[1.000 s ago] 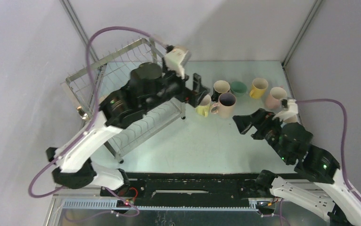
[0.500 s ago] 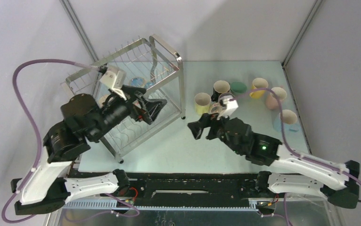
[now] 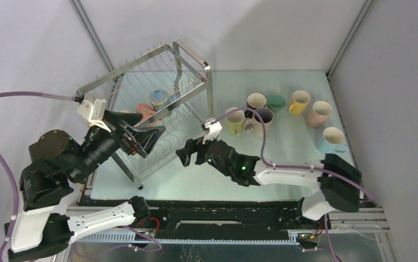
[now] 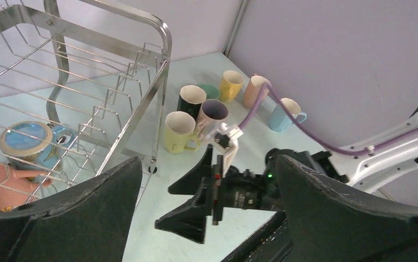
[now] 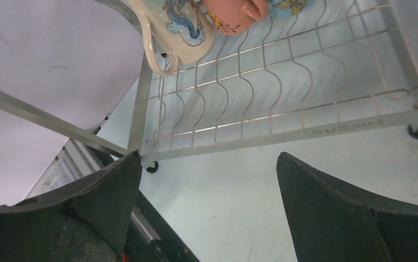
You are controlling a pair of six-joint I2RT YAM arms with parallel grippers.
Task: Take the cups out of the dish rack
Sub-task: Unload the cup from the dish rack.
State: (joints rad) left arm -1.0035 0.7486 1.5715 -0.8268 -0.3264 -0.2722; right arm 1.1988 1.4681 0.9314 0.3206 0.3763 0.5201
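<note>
Top external view: a blue cup (image 3: 160,100) and a pink cup (image 3: 144,112) lie tipped in the dish rack (image 3: 196,63), just past the wide-open left gripper (image 3: 152,124). The right gripper (image 3: 186,153), wide open too, is farther off.

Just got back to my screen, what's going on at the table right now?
The two arms are unloading mugs from the steel dish rack. Seven mugs stand on the table to the rack's right. At least two lie in the rack: a blue patterned mug and a pink mug. The left gripper hovers at the rack's near side, and the right gripper is low over the table beside the rack, pointing toward it. Both have jaws open and hold nothing.
</note>
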